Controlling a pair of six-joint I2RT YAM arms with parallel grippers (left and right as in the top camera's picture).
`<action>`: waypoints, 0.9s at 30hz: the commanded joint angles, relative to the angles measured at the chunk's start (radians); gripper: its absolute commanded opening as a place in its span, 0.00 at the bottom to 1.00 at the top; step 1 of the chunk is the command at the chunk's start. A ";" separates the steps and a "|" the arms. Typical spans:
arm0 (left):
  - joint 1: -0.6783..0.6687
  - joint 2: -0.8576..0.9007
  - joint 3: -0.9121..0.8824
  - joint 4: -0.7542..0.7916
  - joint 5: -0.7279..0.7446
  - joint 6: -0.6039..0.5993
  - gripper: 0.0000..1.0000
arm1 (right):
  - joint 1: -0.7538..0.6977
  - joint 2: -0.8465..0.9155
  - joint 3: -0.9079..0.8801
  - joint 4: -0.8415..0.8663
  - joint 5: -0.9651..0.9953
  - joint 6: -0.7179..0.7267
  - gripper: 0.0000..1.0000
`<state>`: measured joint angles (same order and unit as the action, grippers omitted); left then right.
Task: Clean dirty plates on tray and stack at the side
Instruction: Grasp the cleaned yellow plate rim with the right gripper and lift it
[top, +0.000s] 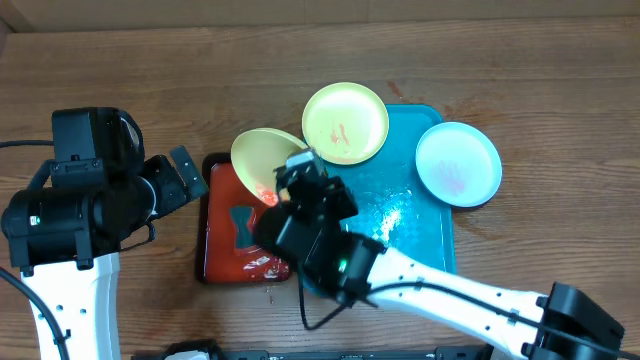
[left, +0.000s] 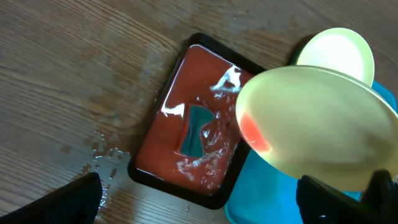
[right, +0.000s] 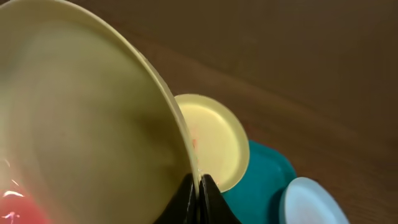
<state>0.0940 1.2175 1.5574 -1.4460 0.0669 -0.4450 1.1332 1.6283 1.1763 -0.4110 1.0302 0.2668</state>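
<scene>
Over brown wood-grain tabletop (top: 500, 60), pinches pale yellow-green round plate (top: 262, 155) by its rim in closed right gripper (right: 199, 186), tilted above small red black-rimmed tray (top: 225, 240), likely for rinsing. Leaves 2 other plates (top: 345, 122) (top: 458, 163) on large blue plastic tray (top: 420, 220); holds left gripper (top: 178, 172) wide apart, empty.

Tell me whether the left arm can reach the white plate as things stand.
Probably not: the white plate sits at the blue tray's far right edge, and the right arm, its tool holding a yellow plate, lies across the way.
</scene>
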 joint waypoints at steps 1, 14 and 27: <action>0.005 0.005 0.015 -0.001 -0.019 0.004 1.00 | 0.072 -0.024 0.016 0.029 0.237 -0.082 0.04; 0.005 0.005 0.015 -0.001 -0.018 0.004 1.00 | 0.192 -0.024 0.016 0.077 0.376 -0.150 0.04; 0.005 0.005 0.015 -0.001 -0.019 0.004 1.00 | 0.202 -0.024 0.016 0.096 0.376 -0.171 0.04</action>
<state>0.0940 1.2194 1.5574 -1.4460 0.0631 -0.4446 1.3350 1.6279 1.1763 -0.3237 1.3701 0.0986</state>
